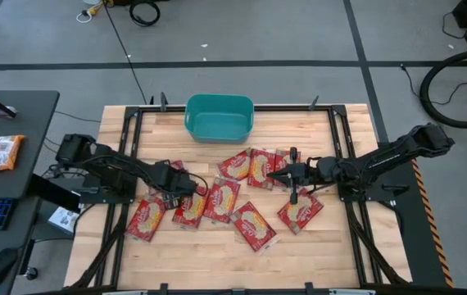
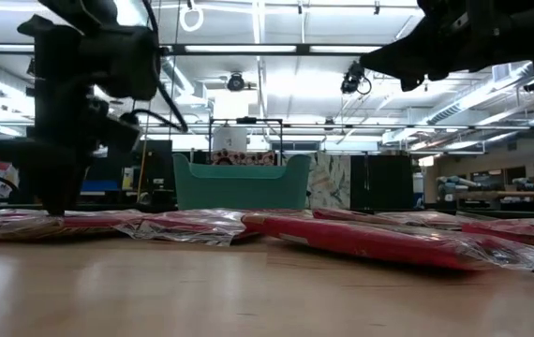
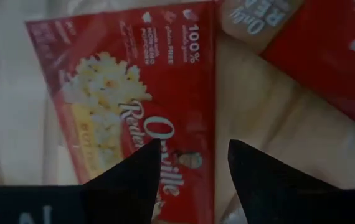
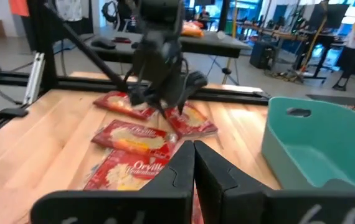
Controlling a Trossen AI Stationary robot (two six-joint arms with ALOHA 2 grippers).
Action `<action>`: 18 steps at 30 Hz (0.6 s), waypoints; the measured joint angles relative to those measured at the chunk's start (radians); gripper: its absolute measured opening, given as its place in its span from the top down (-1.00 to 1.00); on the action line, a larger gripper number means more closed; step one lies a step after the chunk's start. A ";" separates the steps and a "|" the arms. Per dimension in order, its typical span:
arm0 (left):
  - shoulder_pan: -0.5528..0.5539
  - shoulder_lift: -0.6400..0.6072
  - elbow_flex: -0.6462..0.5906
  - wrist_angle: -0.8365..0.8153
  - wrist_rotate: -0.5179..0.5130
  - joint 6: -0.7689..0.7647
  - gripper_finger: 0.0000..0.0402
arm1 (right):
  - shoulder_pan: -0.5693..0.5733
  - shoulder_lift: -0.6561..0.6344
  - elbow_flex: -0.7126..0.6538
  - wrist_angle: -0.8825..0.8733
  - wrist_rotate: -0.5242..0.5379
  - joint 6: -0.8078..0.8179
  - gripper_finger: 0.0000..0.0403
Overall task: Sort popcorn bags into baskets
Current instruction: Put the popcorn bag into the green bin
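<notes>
The teal basket [image 1: 219, 116] is set at the far edge of the counter [image 1: 217, 254], and nothing can be made out inside it. The popcorn bags [image 1: 225, 197] are spread flat in front of the basket, several overlapped at their edges.

The left gripper [image 1: 191, 185] is lowered over a bag [image 3: 137, 112] on the basket's near-left side, with its fingers parted astride the bag's edge and nothing yet clamped. Because that bag is crowded by its neighbours, two packets could be pinched at once, or only the slippery wrapper could be caught and the bag dropped short of the basket.

The right gripper [image 1: 283, 174] is held above the bags on the basket's near-right side, its fingers pressed together and nothing held. A collision between the arms is conceivable if both are sent toward the basket.
</notes>
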 joint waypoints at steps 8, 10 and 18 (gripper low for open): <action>-0.050 0.025 0.000 -0.010 -0.045 -0.087 0.04 | -0.039 0.001 0.003 0.016 -0.019 -0.033 0.93; -0.059 0.024 0.000 -0.016 -0.063 -0.089 0.04 | -0.049 0.005 0.011 0.018 -0.042 -0.033 0.93; -0.060 0.023 -0.050 0.013 -0.077 -0.111 0.04 | -0.075 0.015 0.011 0.029 -0.091 -0.034 0.93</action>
